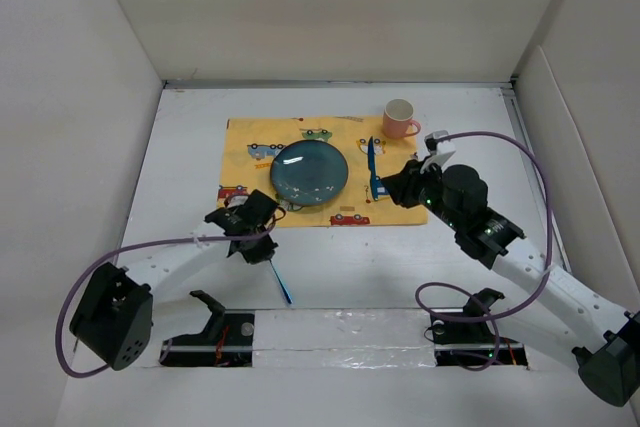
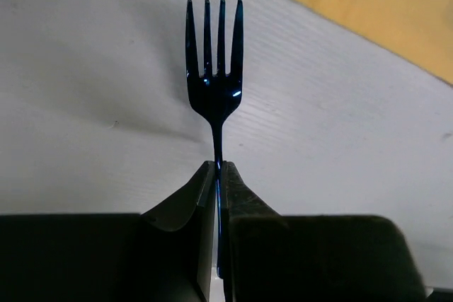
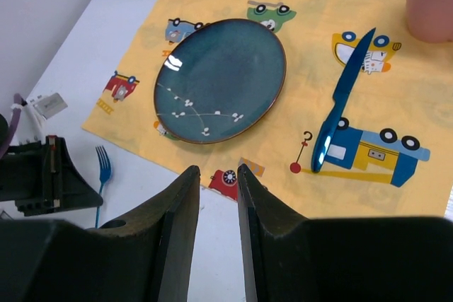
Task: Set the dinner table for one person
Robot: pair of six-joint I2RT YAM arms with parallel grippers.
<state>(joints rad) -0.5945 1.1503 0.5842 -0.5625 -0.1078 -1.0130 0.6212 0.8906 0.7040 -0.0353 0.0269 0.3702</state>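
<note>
Lower-left of centre, top view: blue fork (image 1: 281, 282) is being clamped by left gripper (image 1: 265, 250) over dinner table (image 1: 450, 267), nr placemat (image 1: 250, 137). Right gripper (image 3: 218, 171): jaws slightly apart, empty. Next, prob.: fork laid left of plate (image 1: 310, 171).

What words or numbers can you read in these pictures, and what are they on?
"?": it looks like a question mark, printed on the yellow placemat, beside the blue knife.
White tag, left in the right wrist view: too small to read.
No other words or numbers show.
</note>
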